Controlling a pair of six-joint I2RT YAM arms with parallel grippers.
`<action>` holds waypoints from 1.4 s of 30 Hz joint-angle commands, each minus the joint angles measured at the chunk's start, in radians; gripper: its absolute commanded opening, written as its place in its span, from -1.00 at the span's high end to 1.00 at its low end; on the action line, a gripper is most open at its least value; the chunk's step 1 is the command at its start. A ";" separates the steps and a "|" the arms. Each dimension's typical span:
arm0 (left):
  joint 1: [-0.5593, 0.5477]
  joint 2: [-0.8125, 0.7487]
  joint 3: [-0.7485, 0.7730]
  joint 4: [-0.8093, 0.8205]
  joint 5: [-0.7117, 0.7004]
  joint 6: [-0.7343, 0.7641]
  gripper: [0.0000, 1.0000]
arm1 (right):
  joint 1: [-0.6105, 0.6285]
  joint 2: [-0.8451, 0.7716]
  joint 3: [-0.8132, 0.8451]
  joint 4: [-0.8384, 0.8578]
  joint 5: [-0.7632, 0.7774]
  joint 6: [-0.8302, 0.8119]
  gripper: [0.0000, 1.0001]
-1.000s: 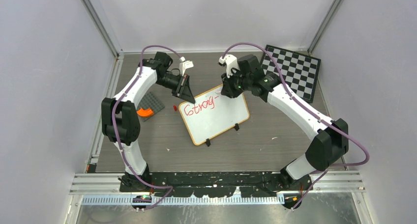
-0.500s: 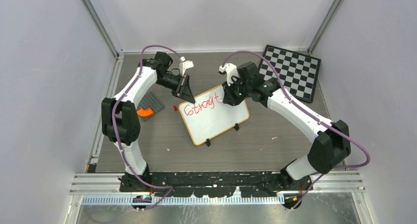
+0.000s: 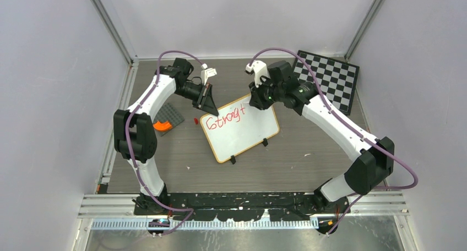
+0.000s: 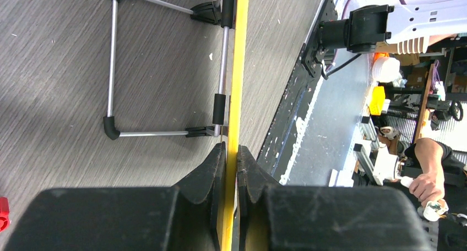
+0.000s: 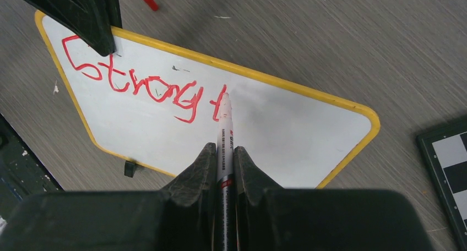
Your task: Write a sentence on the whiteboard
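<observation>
The whiteboard [image 3: 243,133], white with a yellow rim, stands tilted mid-table. In the left wrist view I see only its yellow edge [image 4: 238,69]. My left gripper [image 3: 208,104] is shut on the board's far-left corner, and its jaws [image 4: 231,149] pinch the rim. The sentence [image 3: 222,119] in red reads "Strong t" [image 5: 144,87] along the top line. My right gripper [image 3: 256,101] is shut on a white marker [image 5: 224,131], and its jaws [image 5: 223,149] clamp the barrel. The marker's tip hovers by the "t".
A black-and-white checkered board [image 3: 326,79] lies at the back right, and its corner shows in the right wrist view [image 5: 449,174]. A red marker cap [image 3: 196,120] lies left of the whiteboard. An orange piece on a grey plate [image 3: 164,122] sits further left. A wire stand [image 4: 113,69] props the whiteboard.
The short dash after "Strong" has become a "t". My right gripper dipped toward the board with the marker, then drew back a little. The left arm has not moved.
</observation>
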 commanded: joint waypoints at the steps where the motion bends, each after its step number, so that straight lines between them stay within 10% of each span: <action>1: -0.013 0.005 0.016 -0.031 -0.036 0.001 1.00 | 0.000 0.001 0.051 0.019 0.020 -0.022 0.99; 42: -0.013 0.011 0.027 -0.042 -0.038 0.007 1.00 | 0.007 0.007 -0.002 0.055 0.034 -0.002 0.99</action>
